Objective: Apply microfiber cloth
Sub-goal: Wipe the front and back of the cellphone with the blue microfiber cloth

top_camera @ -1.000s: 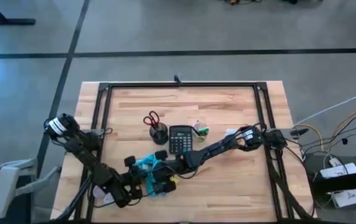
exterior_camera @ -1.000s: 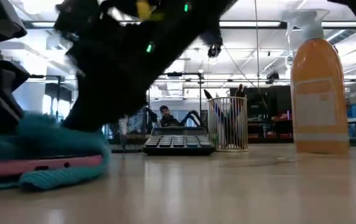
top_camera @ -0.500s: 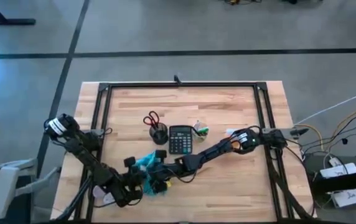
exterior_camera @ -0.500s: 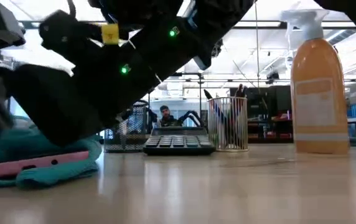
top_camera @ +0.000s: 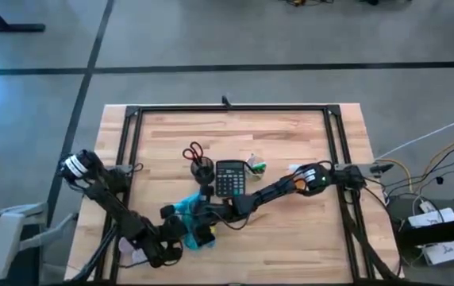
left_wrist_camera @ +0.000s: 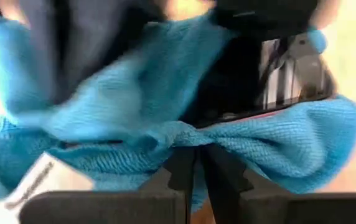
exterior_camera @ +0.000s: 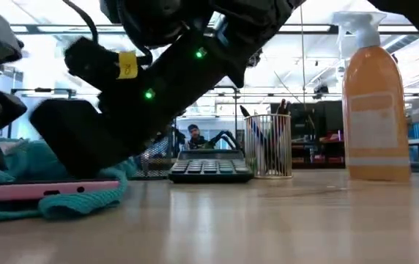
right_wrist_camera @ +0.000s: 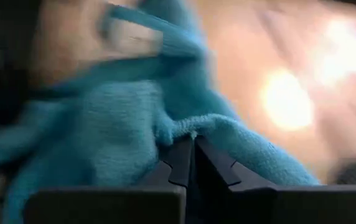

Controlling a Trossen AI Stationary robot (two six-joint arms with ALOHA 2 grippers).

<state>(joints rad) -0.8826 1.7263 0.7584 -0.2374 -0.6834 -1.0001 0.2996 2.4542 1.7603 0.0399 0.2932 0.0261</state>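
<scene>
Two dark robot arms meet over a turquoise microfiber cloth point(top_camera: 186, 208) near the front edge of the wooden table point(top_camera: 290, 143), left of its middle. The left arm rises from the table's left edge, bends low and runs along the front edge, its left gripper point(left_wrist_camera: 196, 163) set at the cloth's left side. The wrist view shows its two fingers pressed together on a pinched fold of the fabric. The right arm stretches from the right edge in a long, low diagonal across the table, with the right gripper point(right_wrist_camera: 192, 152) at the cloth's other side; its fingers are likewise closed tight on a raised ridge of the fabric.

From table height, the cloth point(exterior_camera: 63, 202) lies bunched around a flat pink-edged device point(exterior_camera: 48, 191), which rests on it, with the right arm's dark body sloping down onto the pile.

Behind the cloth, toward the table's centre, sit a black calculator point(top_camera: 229, 178) and a mesh pen cup point(top_camera: 202, 169) with red-handled scissors point(top_camera: 193, 150). An orange spray bottle point(exterior_camera: 375, 103) stands well apart from the cloth.
</scene>
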